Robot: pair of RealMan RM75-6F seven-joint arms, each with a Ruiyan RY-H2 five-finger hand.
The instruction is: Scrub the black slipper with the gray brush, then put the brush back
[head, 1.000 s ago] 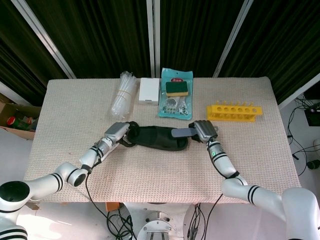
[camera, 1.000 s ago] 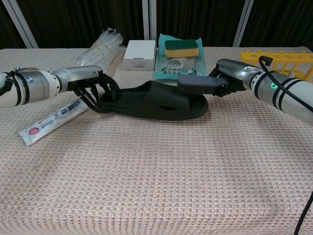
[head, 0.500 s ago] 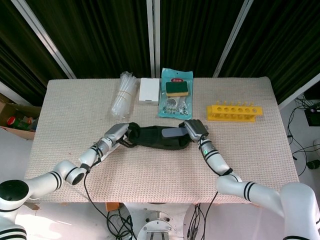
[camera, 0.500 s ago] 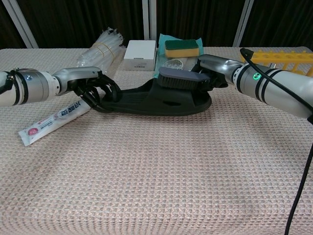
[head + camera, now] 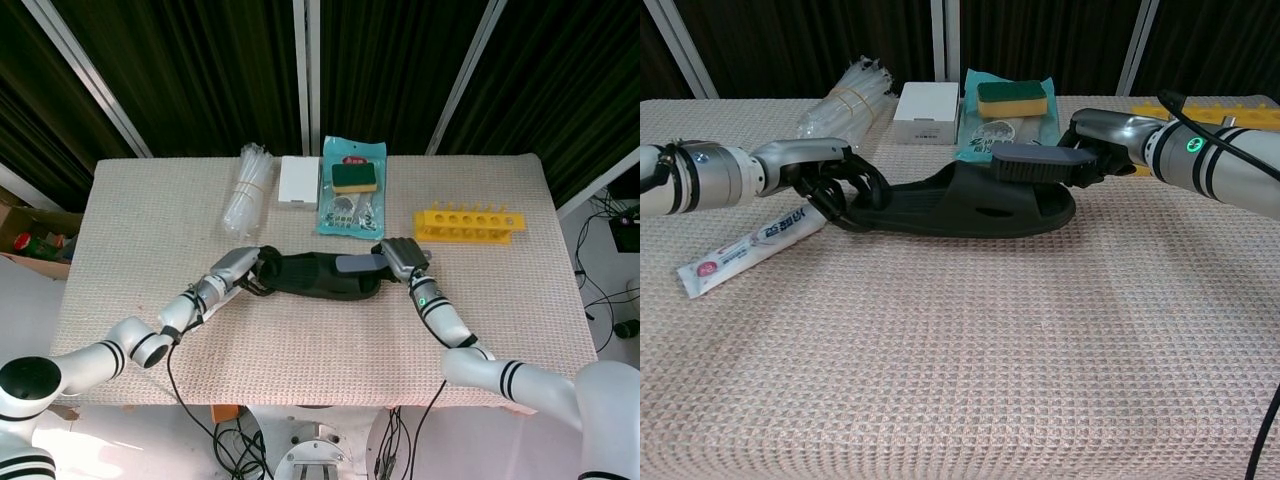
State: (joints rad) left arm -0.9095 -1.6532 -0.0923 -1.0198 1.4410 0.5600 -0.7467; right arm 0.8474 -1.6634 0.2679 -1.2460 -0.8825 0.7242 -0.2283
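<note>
Dark curtains hang behind a beige waffle-weave surface (image 5: pixel 970 380). On it, the right robot hand (image 5: pixel 1102 150) grips a gray, long-bodied brush (image 5: pixel 1032 164), its head over the strap of a black rubber slipper (image 5: pixel 955 205) lying mid-surface. The left robot hand (image 5: pixel 830 180) clasps the slipper's other end, beside a white toothpaste tube (image 5: pixel 750 245).

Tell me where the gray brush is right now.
The gray brush is held by the right hand over the black slipper, right of centre in the chest view.
</note>
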